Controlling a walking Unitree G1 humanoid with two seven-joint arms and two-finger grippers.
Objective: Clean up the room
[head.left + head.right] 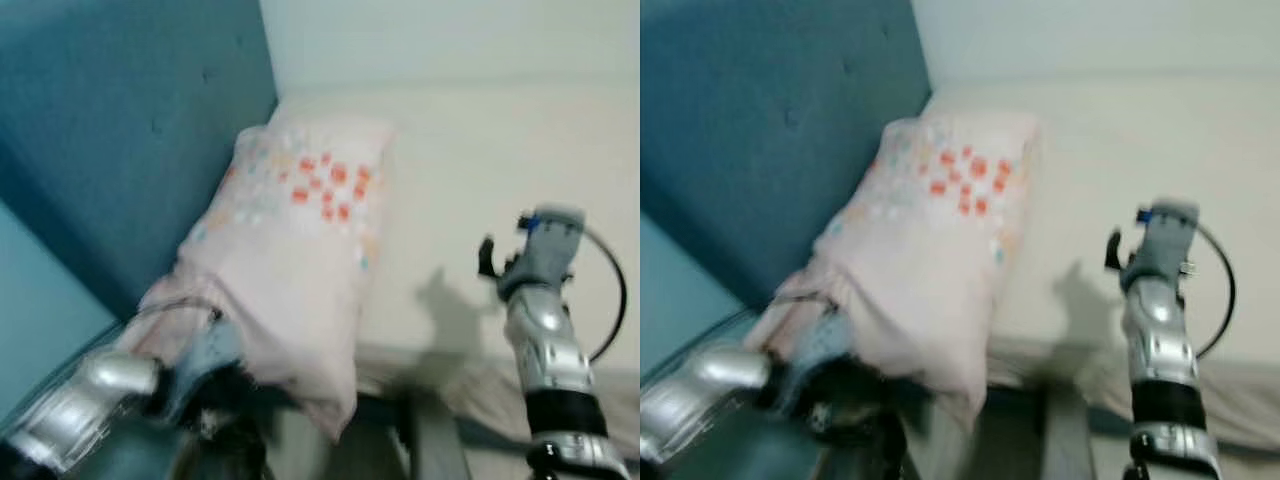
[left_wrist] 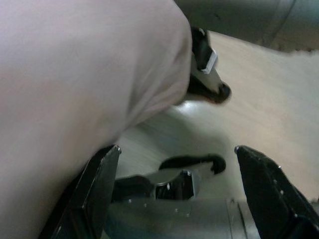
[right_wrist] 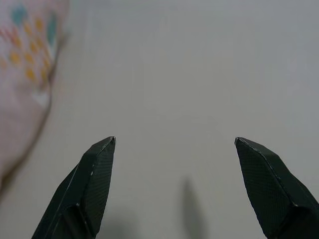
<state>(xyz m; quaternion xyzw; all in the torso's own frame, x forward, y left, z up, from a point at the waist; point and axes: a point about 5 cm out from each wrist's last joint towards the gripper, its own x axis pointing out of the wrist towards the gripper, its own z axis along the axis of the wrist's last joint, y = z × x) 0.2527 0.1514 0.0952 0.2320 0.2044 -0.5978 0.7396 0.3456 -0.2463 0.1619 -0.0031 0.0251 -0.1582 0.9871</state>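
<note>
1. Bed (image 1: 500, 150): biggest thing in view. Cream sheet, smooth and flat, matte, w/ a soft shadow of the right arm on it. Its near edge drops to a rumpled fold of fabric.
2. Headboard (image 1: 130, 110): teal, padded, upholstered look w/ a couple of button dimples; stands along the robot's left of the bed, the pillow leaning against it.
3. Pillow (image 1: 290, 250): the task's thing. Pale pink, soft, plump oblong, w/ a patch of small orange-red and pale blue squares near its far end. Far end rests on the sheet by the headboard; near end hangs past the bed edge, bunched and creased.
4. Left gripper (image 2: 174, 184): at the pillow's near end, low at the robot's left. In the left wrist view the fingers (image 2: 97, 194) stand wide apart, pink fabric lying against one of them, the other bare. So spread, not clamped; whether the cloth is truly held I can't tell.
5. Right gripper (image 3: 174, 184): hovers above bare sheet, well apart from the pillow, fingers spread wide, nothing between them.
6. Step, as I judge it: setting the pillow in place at the head of the bed, i.e. mid-placement.
7. Next move prob. calls for pushing the hanging end fully up onto the sheet and squaring it to the headboard. Soft stuffing will sag and slide, so support from below; right arm could steady the far side.
</note>
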